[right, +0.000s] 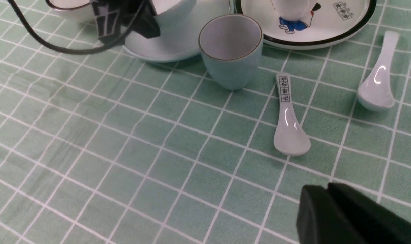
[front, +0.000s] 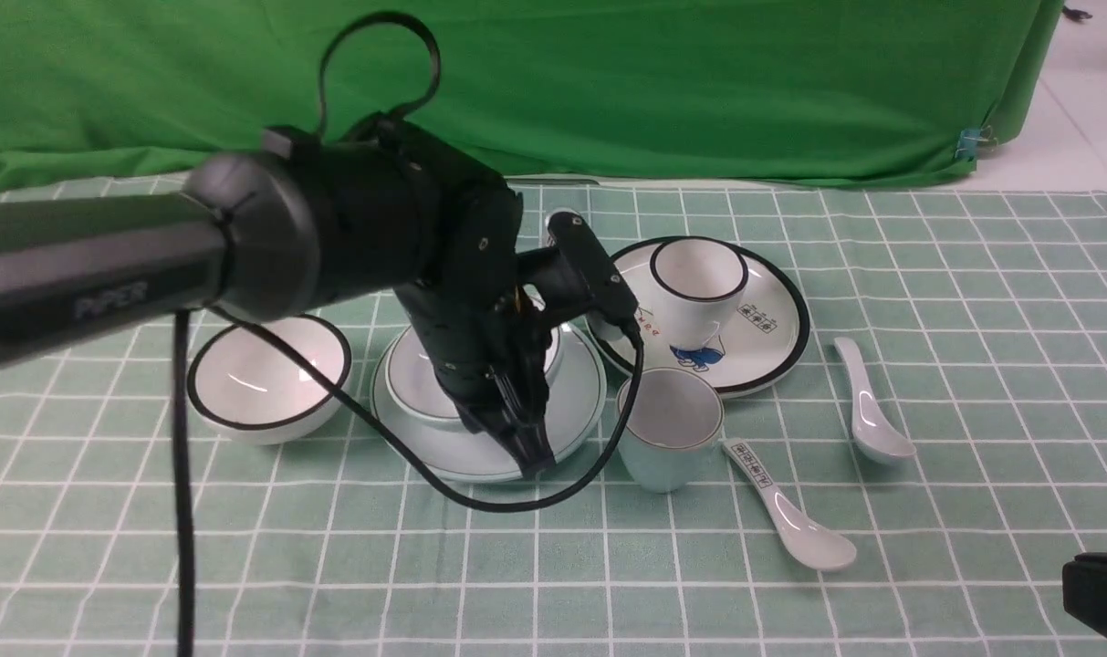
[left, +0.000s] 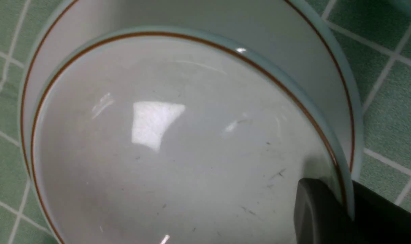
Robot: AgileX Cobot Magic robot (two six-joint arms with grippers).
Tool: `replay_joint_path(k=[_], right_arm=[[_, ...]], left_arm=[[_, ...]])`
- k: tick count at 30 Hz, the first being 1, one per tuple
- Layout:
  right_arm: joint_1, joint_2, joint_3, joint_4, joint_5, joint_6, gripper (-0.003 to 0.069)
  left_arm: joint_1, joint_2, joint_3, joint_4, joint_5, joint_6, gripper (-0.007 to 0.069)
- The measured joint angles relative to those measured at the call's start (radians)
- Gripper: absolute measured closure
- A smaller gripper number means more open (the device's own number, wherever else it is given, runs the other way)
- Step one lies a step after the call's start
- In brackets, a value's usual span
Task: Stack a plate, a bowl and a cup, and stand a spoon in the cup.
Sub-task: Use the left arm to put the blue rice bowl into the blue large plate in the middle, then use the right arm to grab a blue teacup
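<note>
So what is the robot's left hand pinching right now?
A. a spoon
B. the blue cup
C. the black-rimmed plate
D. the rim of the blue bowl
D: in the left wrist view the left hand has one finger inside and one outside the rim of the bowl, while the cup stands free on the cloth.

Ahead of me on the checked green cloth (front: 973,274): a black-rimmed white bowl (front: 268,379) at my left, a white cup (front: 697,287) standing on a black-rimmed picture plate (front: 777,333), a square-printed spoon (front: 790,511) nearer.
</note>
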Motion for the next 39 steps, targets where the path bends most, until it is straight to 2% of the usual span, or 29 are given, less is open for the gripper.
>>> replay_joint_path(k=[9, 13, 17, 18, 20, 22, 26, 28, 31, 33, 34, 35, 36, 39], right_arm=[[0.0, 0.0, 0.0, 0.0, 0.0, 0.0, 0.0587], [0.0, 0.0, 0.0, 0.0, 0.0, 0.001, 0.0567], [0.0, 0.001, -0.005, 0.0, 0.007, 0.001, 0.0511], [0.0, 0.008, -0.02, 0.0, 0.029, 0.001, 0.0465], [0.0, 0.02, -0.041, 0.0, 0.056, 0.001, 0.0423], [0.0, 0.067, -0.104, 0.0, 0.113, -0.006, 0.0372], [0.0, 0.182, -0.207, 0.0, 0.206, -0.055, 0.0358], [0.0, 0.257, -0.255, 0.0, 0.24, -0.088, 0.0354], [0.0, 0.386, -0.324, 0.0, 0.269, -0.14, 0.0351], [0.0, 0.524, -0.411, 0.009, 0.284, -0.201, 0.0351], [0.0, 0.548, -0.424, 0.014, 0.284, -0.212, 0.0351], [0.0, 0.63, -0.473, 0.035, 0.289, -0.25, 0.0351], [0.0, 0.676, -0.502, 0.05, 0.296, -0.273, 0.0351], [0.0, 0.852, -0.628, 0.121, 0.325, -0.361, 0.0351]], left_arm=[[0.0, 0.031, -0.006, 0.012, -0.02, 0.024, 0.0594], [0.0, 0.032, -0.006, 0.019, -0.049, 0.037, 0.0552], [0.0, 0.032, -0.006, 0.021, -0.059, 0.04, 0.047], [0.0, 0.032, -0.006, 0.016, -0.06, 0.041, 0.0408], [0.0, 0.032, -0.006, 0.01, -0.061, 0.041, 0.0372], [0.0, 0.032, -0.006, -0.017, -0.062, 0.04, 0.0281], [-0.002, -0.009, -0.006, -0.086, -0.034, 0.009, 0.0177], [-0.01, -0.057, -0.006, -0.103, 0.0, -0.016, 0.0157], [-0.022, -0.174, -0.006, -0.127, 0.043, -0.108, 0.019], [-0.021, -0.331, 0.024, -0.169, 0.044, -0.176, 0.0328], [-0.021, -0.345, 0.028, -0.172, 0.043, -0.184, 0.0328], [-0.015, -0.44, 0.069, -0.195, 0.024, -0.201, 0.0436], [-0.011, -0.512, 0.1, -0.217, 0.006, -0.205, 0.049], [-0.008, -0.752, 0.293, -0.288, -0.094, -0.211, 0.0602]])
